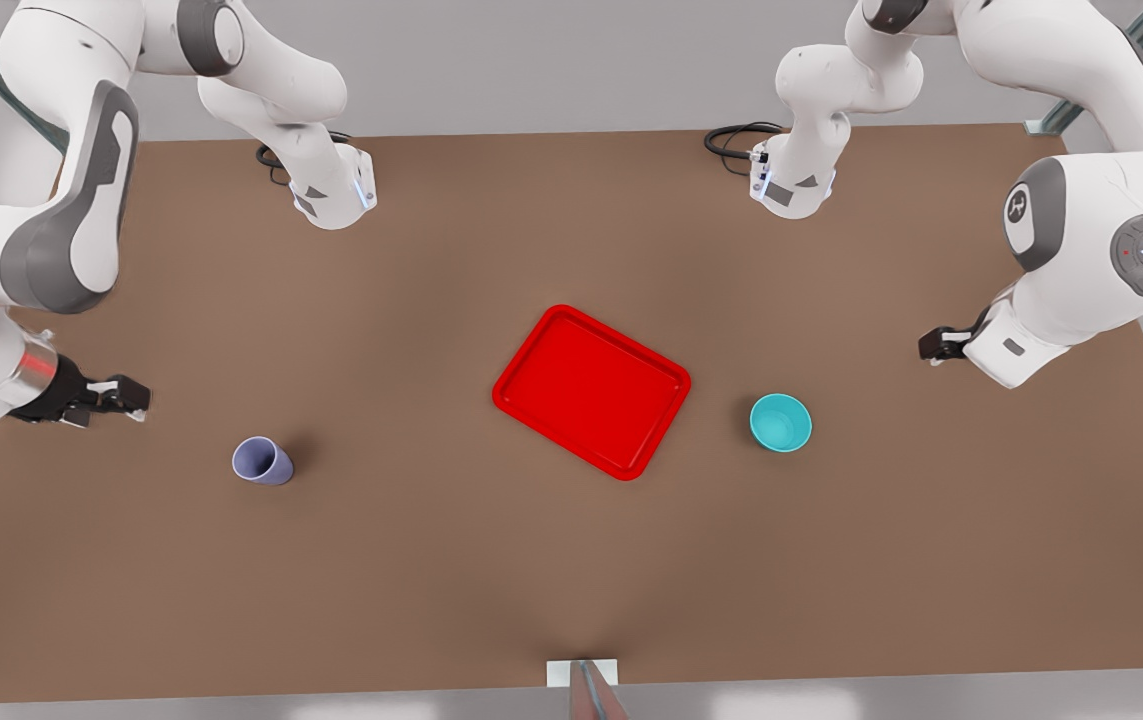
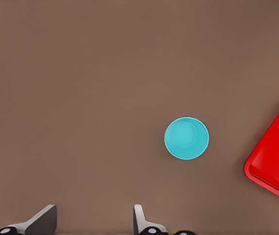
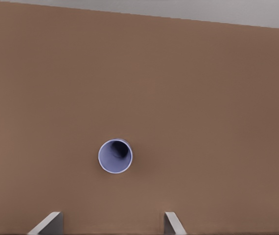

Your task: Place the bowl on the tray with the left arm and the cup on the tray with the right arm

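**Two grippers up high, nothing picked up**

The left gripper (image 2: 95,220) has its fingers (image 2: 139,219) spread wide with nothing between them. It hangs over the bare brown table (image 1: 571,570), near the bowl (image 2: 186,138) but not touching it. In the front view this gripper (image 1: 934,345) is on the right side.

The right gripper (image 3: 112,224) also has its fingers (image 3: 171,223) wide apart, holding nothing. It hangs near the cup (image 3: 115,156). In the front view it (image 1: 126,398) is on the left side.

The cup (image 1: 262,462) stands upright on the table. The blue-green bowl (image 1: 781,422) sits just beside the red tray (image 1: 531,385), not touching it. The tray lies between the cup and bowl, turned a little crooked.

The table is plain and smooth. Behind it is a pale grey wall (image 1: 551,70).
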